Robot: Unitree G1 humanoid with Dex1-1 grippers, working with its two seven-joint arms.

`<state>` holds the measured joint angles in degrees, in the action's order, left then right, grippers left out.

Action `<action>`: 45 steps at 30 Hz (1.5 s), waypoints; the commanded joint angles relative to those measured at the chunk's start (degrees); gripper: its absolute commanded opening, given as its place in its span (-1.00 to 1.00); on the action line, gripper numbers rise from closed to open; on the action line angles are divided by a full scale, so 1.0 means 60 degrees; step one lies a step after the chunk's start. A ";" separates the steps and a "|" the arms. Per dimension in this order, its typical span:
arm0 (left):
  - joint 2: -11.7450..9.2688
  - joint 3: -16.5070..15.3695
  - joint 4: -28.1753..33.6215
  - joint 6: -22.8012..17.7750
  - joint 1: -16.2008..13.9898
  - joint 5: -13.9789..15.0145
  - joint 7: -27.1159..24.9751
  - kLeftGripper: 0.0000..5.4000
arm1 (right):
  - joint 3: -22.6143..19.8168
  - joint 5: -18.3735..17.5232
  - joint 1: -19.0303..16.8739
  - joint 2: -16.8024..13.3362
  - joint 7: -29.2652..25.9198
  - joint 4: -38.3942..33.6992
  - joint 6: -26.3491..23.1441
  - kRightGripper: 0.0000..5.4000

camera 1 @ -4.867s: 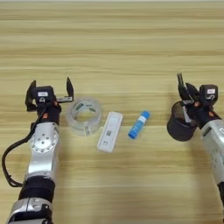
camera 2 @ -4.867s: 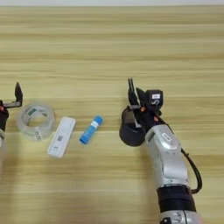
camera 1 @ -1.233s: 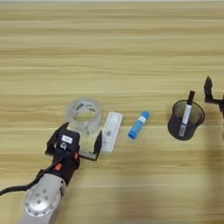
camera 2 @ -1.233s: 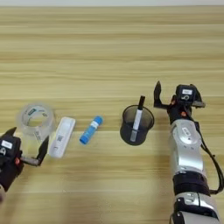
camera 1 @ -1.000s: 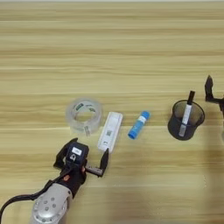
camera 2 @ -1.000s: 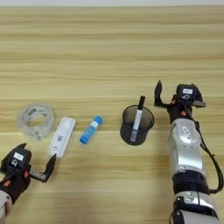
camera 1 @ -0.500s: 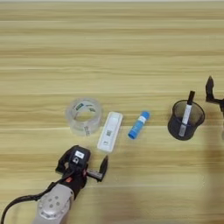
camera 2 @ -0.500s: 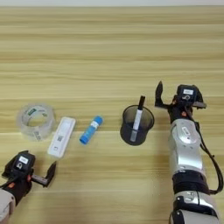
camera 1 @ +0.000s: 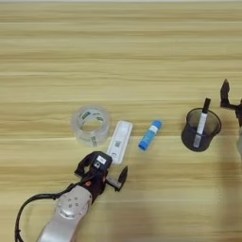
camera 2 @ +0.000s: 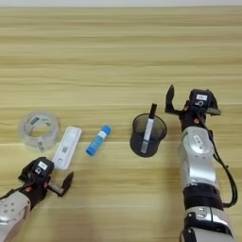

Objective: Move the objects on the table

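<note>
Left pincer (camera 1: 101, 171) below white device (camera 1: 119, 141)

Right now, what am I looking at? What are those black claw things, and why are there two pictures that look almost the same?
You are looking down at a light-brown wooden table through a robot's two camera eyes, set side by side on its head, so both pictures show one scene. The claws are the robot's hands. The left tool is open, near the bottom, just below a flat white rectangular device. The right tool is open too, beside a dark mesh cup with a thin black-and-white pen standing in it. Also on the table are a clear tape roll and a small blue tube with a white label. Neither hand holds anything.
</note>
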<state>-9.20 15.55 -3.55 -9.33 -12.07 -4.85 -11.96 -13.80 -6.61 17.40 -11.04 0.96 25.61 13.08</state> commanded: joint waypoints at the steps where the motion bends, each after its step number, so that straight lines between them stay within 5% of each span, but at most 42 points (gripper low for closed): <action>1: -0.0047 0.0093 -0.0614 -0.0182 0.0108 -0.0281 0.0039 1.00 | 0.0034 0.0046 -0.0107 0.0082 0.0091 -0.0251 -0.0207 0.99; 21: 0.0191 0.0098 -0.2610 -0.0284 0.1368 -0.0629 0.0354 1.00 | 0.0014 0.0092 -0.0133 0.0178 0.0094 -0.0540 -0.0433 0.99; 45: 0.0163 0.0189 -0.2118 -0.0340 0.1269 -0.0828 0.0573 0.11 | 0.0033 0.0119 -0.0172 0.0213 0.0117 -0.0675 -0.0501 1.00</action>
<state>-7.06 16.70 -14.84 -7.59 -1.97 -8.42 -8.89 -13.71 -6.03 16.67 -10.03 1.11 22.28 10.87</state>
